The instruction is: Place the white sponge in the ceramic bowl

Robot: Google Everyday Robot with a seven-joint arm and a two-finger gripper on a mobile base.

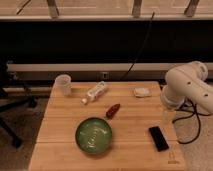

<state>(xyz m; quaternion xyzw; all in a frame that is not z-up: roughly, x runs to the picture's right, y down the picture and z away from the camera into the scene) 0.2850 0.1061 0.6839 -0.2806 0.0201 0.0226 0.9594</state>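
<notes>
Wooden planks form the table [60, 125], set before a dark wall. One white sponge [141, 92], a small, flattish off-white pad with rounded corners, lies near the far right corner, well apart from the one green ceramic bowl [94, 135] at the near middle. The gripper [168, 114] hangs under the white arm [187, 87] at the table's right edge; I cannot tell its opening, and it holds nothing visible. One cup [63, 84], one bottle [95, 92] and one phone [159, 138] also sit there.
</notes>
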